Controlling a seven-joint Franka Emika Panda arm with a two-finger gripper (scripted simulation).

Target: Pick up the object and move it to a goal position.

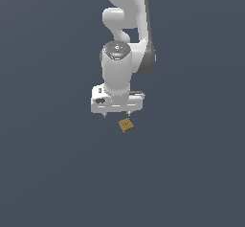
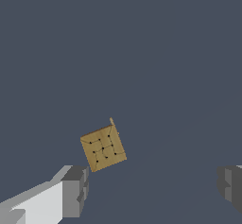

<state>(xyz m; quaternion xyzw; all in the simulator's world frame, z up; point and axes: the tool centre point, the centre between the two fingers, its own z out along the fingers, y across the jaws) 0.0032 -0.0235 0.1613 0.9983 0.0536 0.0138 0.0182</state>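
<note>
Across the whole exterior view I see a plain slate-grey ground [image 1: 48, 173] with no markings. Down from the top centre of that frame comes my white Panda arm [image 1: 125, 25], its joints stacked toward the middle, ending in the boxy white hand. My gripper [image 1: 116, 113] sits just above frame centre, pointing down, with two short fingertips poking out under the hand; they stand well apart, so I read the tool as spread wide and holding nothing. Right below it and a touch toward the exterior view's right lies the object [image 1: 126, 124], a tiny tan-brown flat square, turned at an angle to the hand. Through the wrist view I see the object [image 2: 103, 147] with faint dark grid lines and dots on its face, near one grey finger [image 2: 75, 190] and well apart from the other finger [image 2: 231, 185], touching neither
</note>
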